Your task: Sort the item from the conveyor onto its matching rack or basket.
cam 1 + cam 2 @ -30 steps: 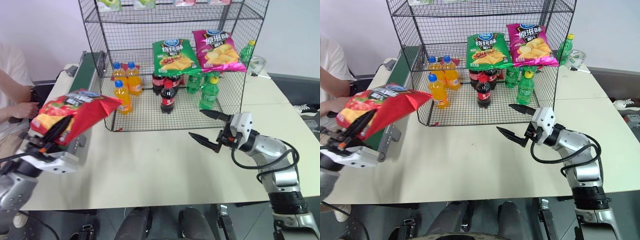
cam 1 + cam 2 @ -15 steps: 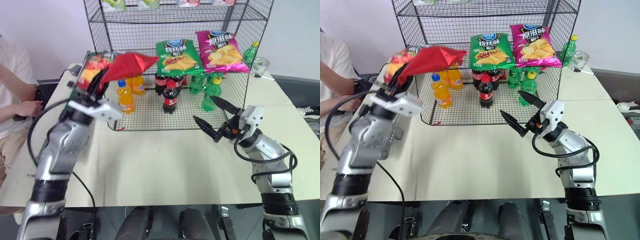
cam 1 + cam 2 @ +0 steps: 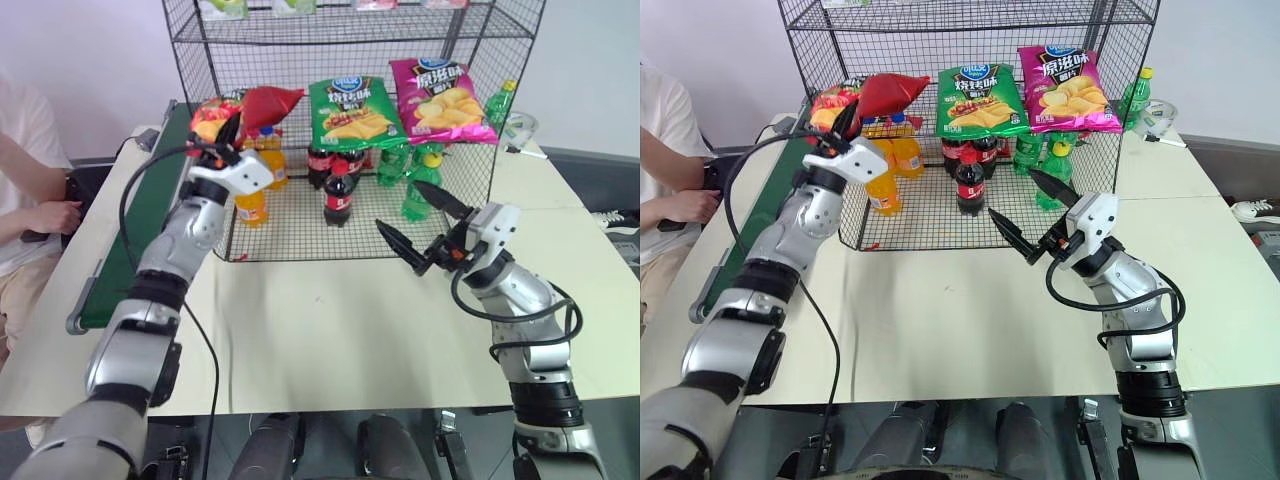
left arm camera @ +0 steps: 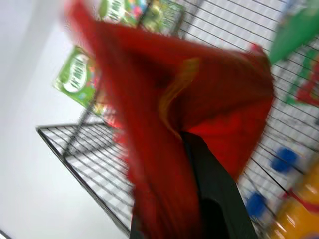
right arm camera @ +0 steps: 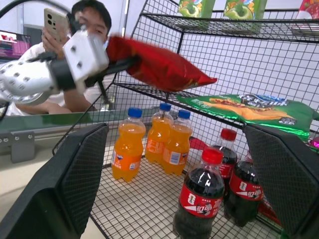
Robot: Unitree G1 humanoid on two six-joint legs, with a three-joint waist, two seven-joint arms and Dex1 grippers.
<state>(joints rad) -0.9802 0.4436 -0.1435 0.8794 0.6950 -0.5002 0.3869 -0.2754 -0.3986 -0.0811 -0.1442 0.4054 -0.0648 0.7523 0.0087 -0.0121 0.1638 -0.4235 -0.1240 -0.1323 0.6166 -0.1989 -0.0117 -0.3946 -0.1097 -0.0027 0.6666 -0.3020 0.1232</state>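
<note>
While the left end effector (image 3: 222, 137) pinches the red bag (image 3: 262, 103), seemingly above the rack's (image 3: 470, 170) shelf, the right end effector (image 3: 412, 222) stands spread.

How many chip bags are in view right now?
3: the red chip bag in the left gripper at the rack's left side; green bag and pink bag on its middle shelf.

the pink chip bag (image 3: 441, 100) on the rack (image 3: 200, 70) has big white chinese words that look like "原滋味" under a blue round logo. the green chip bag (image 3: 352, 110), at 9 o'clock from the pink one, has a blue logo too, too small to read. the red labels on the dark cola bottles (image 5: 202, 204) have white curly writing that cannot be made out.
</note>
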